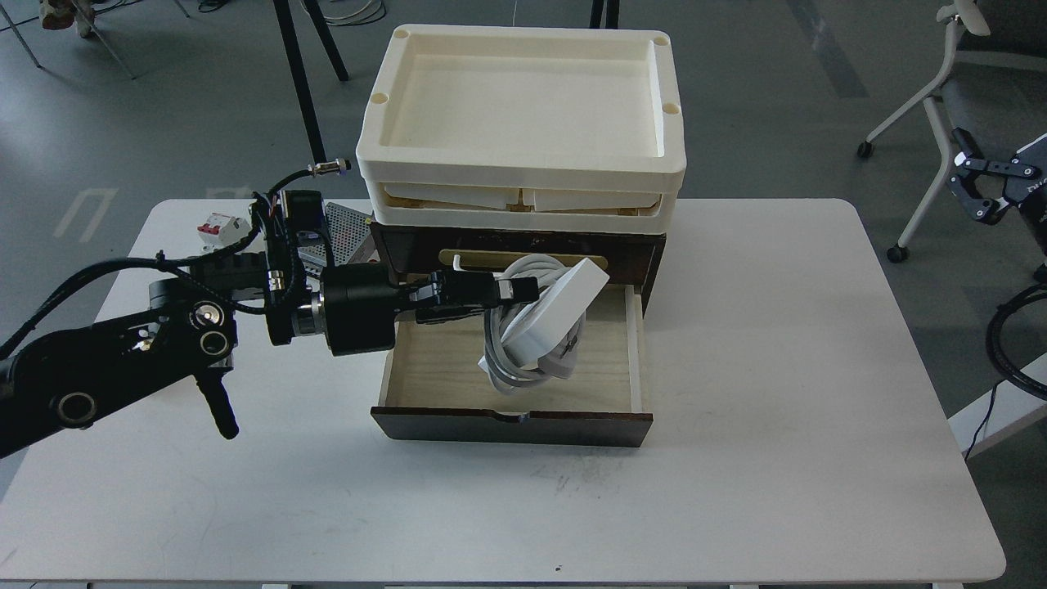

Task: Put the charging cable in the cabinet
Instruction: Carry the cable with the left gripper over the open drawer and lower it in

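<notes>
My left jaws (523, 290) gripped the cable (544, 315) — tilted above the cabinet's (511, 425) open drawer; right jaws (977, 184) hung open off the table's (736, 458) right edge.

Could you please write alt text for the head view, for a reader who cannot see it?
The left gripper holds the charging cable, tilted, over the open drawer of the cabinet on a white table. Cream trays are stacked on the cabinet; the right gripper waits off the table's right edge.
</notes>
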Controlling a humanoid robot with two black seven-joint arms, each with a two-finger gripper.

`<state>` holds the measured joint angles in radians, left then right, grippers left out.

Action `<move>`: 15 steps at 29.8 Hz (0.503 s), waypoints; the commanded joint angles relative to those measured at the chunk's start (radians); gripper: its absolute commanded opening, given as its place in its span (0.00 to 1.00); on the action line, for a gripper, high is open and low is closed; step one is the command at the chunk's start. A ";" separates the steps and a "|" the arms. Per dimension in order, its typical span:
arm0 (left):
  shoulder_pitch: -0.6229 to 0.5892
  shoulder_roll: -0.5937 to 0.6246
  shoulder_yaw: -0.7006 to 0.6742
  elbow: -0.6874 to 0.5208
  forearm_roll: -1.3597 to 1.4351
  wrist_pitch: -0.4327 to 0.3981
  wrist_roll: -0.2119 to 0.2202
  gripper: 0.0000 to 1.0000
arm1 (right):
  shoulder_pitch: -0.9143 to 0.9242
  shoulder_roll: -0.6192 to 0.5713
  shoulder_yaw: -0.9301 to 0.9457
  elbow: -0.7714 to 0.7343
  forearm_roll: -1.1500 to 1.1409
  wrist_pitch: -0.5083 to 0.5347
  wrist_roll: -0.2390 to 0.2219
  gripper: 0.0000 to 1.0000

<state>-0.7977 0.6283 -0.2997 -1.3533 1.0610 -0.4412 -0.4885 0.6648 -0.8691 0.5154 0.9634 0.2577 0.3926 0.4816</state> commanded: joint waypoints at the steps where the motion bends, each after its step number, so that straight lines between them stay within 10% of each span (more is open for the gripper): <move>1: 0.031 -0.035 -0.002 0.078 0.002 0.013 0.000 0.00 | -0.007 0.001 0.000 0.000 0.000 0.002 0.000 1.00; 15: 0.061 -0.059 0.021 0.220 0.190 0.110 0.000 0.00 | -0.007 0.005 0.000 -0.008 0.000 0.003 0.000 1.00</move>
<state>-0.7450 0.5674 -0.2846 -1.1335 1.1475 -0.3520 -0.4886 0.6581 -0.8637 0.5154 0.9565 0.2577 0.3957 0.4816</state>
